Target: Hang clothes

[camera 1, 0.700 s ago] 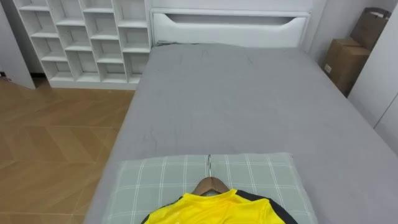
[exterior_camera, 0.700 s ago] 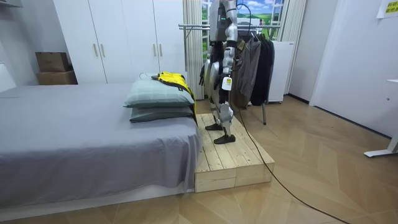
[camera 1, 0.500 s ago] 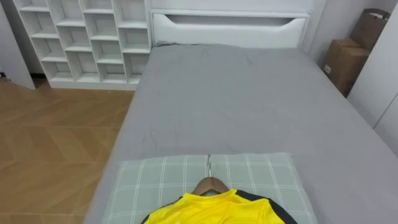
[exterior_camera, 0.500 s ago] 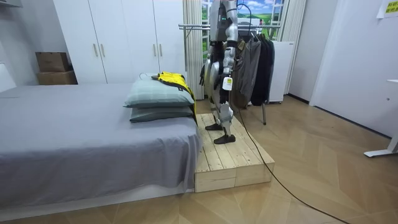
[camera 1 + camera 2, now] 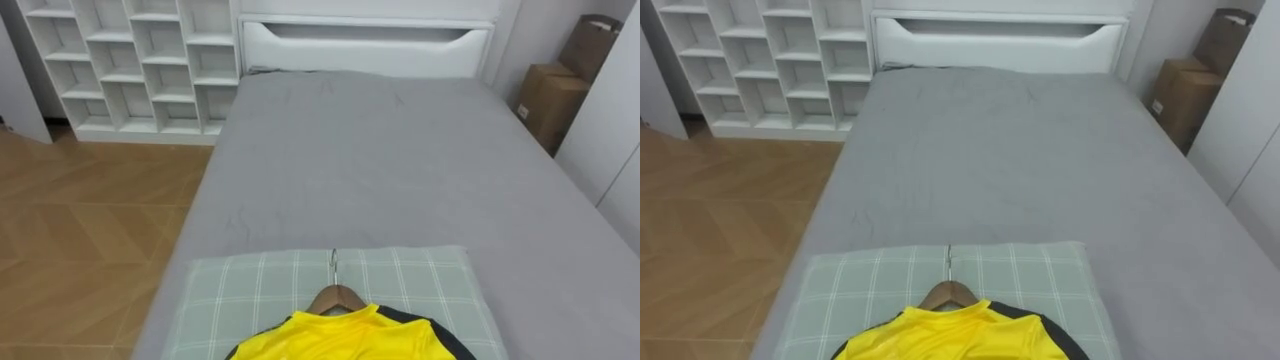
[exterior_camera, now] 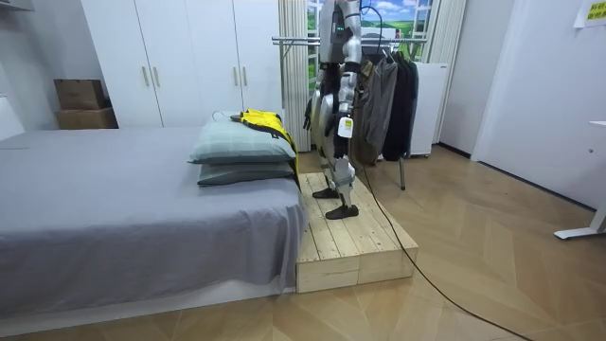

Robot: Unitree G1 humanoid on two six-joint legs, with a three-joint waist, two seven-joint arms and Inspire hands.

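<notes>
the fingers of the left hand (image 6: 344, 129) cannot be told as open or curled; in the room view the hand is being held low beside the hip on the side facing the camera, and nothing is being seen in it. a dark shape that seems to be the right hand (image 6: 309, 114) is being held low on the bed side of the body, and its fingers cannot be told either.

the robot is being shown standing upright on a wooden platform (image 6: 352, 242) at the pillow end of the bed (image 5: 380, 160), facing along it.

the yellow shirt (image 5: 340, 336) is being carried by a wooden hanger (image 5: 339, 297) and is lying on the green checked pillow (image 5: 250, 290), at the pillow's near edge and about midway between its side edges. the hanger's metal hook (image 5: 335, 264) is lying flat on the pillow, pointing toward the far end of the bed. dark trim is being shown at the shirt's right shoulder. in the room view a second pillow (image 6: 244, 173) is being pressed under the checked one.

behind the robot, dark clothes (image 6: 393, 95) are hanging on a clothes rail (image 6: 295, 40). a white shelf unit (image 5: 130, 60) is standing past the bed's far left corner, and cardboard boxes (image 5: 553, 100) past its far right corner.
</notes>
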